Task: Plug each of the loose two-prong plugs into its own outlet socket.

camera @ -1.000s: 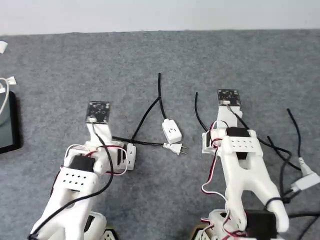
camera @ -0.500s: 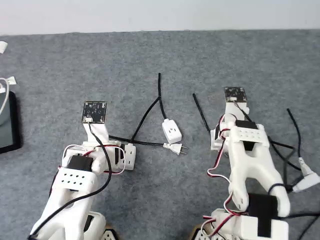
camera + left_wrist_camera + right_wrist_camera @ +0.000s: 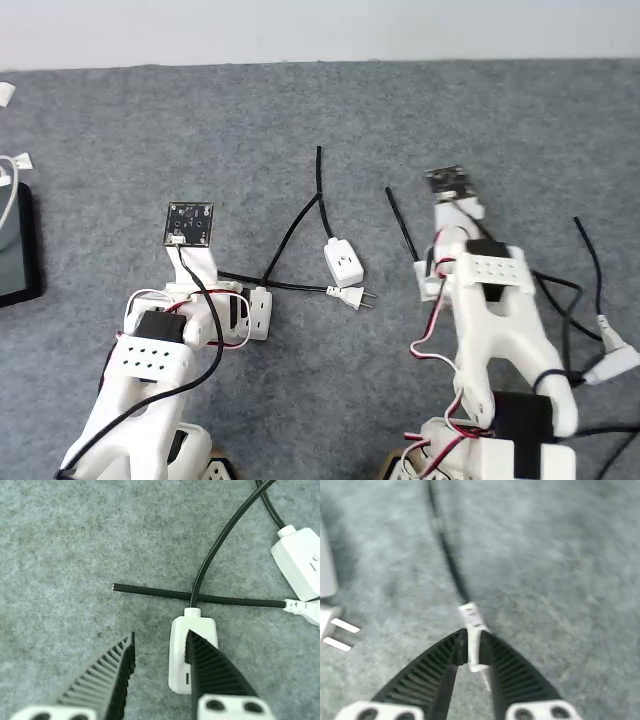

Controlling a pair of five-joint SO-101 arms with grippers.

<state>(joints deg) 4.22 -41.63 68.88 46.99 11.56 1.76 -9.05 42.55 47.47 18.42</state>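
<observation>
The right gripper (image 3: 473,639) is slightly open around a white two-prong plug (image 3: 470,615) over the grey carpet (image 3: 560,555). The plug's black cord (image 3: 445,555) trails away across the pile. A metal prong shows between the fingers.

The left gripper (image 3: 160,637) is released, jaws apart. One finger (image 3: 210,670) hangs over a white outlet socket (image 3: 177,660) lying on the carpet, the other over bare pile. The socket's own black cable (image 3: 225,535) crosses a straight cord (image 3: 150,591).

In the high view, that straight cord ends in a loose plug (image 3: 350,296) lying between the two arms, its prongs pointing toward the right arm. It lies just beside a second outlet socket (image 3: 343,262).

More black cords with white ends (image 3: 610,350) lie at the table's right edge. A dark flat device (image 3: 15,245) sits at the left edge.
</observation>
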